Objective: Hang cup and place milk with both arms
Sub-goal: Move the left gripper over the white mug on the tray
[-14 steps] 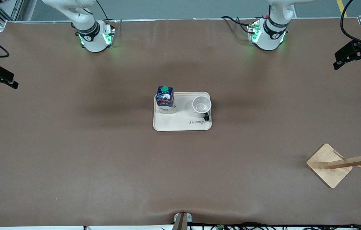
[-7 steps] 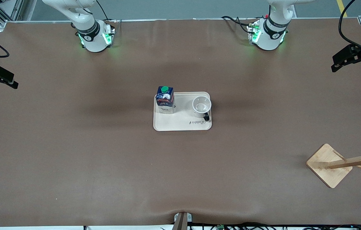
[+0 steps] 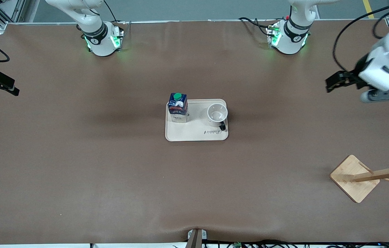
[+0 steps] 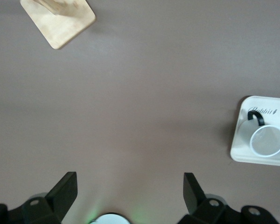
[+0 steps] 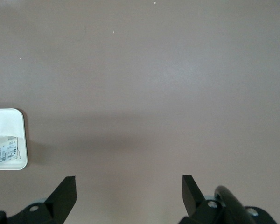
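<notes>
The white cup with a black handle stands on a cream tray at mid table, toward the left arm's end of the tray. It also shows in the left wrist view. The dark-blue milk carton with a green cap stands on the same tray, toward the right arm's end; a part of it shows in the right wrist view. My left gripper is open and empty over bare table at the left arm's end. My right gripper is open and empty over the right arm's end.
A wooden cup rack with pegs stands on a square base near the front camera at the left arm's end; its base shows in the left wrist view. The brown table mat lies under everything.
My left arm has swung in from the table's edge toward the tray, and more of its white wrist shows. The right arm has not moved.
</notes>
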Robot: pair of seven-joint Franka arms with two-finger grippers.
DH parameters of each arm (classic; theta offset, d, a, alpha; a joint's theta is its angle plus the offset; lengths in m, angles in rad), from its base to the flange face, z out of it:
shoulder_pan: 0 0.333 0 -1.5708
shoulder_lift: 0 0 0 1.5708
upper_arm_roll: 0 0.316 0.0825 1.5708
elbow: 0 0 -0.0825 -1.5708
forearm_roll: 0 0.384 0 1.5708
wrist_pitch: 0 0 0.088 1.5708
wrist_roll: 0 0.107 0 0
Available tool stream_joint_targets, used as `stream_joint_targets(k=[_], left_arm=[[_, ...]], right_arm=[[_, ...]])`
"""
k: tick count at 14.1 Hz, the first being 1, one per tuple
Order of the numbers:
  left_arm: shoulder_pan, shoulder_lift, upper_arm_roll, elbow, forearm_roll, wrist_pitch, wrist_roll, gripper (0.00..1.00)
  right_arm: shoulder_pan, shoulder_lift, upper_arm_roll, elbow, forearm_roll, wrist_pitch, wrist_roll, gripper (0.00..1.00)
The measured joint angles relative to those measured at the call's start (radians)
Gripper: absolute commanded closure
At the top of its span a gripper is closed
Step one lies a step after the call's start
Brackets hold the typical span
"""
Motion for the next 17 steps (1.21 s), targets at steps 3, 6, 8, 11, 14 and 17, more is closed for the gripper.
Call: stream_joint_targets(k=[3, 6, 8, 11, 14, 17], left_arm=[[-0.005, -0.002, -0.089, -0.072, 0.003, 0.074, -0.099, 0.00], [-0.006, -0.003, -0.153, -0.159, 0.003, 0.174, -0.196, 0.00], [-0.006, -0.003, -0.207, -0.225, 0.003, 0.245, -0.265, 0.00], [-0.008, 0.001, -0.259, -0.315, 0.003, 0.339, -0.361, 0.00], [-0.008, 0.035, -0.328, -0.387, 0.003, 0.460, -0.497, 0.01], [-0.015, 0.092, -0.378, -0.438, 0.003, 0.581, -0.626, 0.06]], right_arm=[[-0.001, 0.000, -0.001, 0.000, 0.000, 0.000, 0.000, 0.00], [-0.001, 0.000, -0.001, 0.000, 0.000, 0.000, 0.000, 0.00], [-0.002, 0.002, -0.001, 0.000, 0.000, 0.000, 0.000, 0.00], [-0.003, 0.005, -0.002, 0.000, 0.000, 0.000, 0.000, 0.00], [-0.004, 0.007, -0.002, -0.001, 0.000, 0.000, 0.000, 0.00], [-0.005, 0.027, -0.002, -0.002, 0.000, 0.008, 0.000, 0.00]])
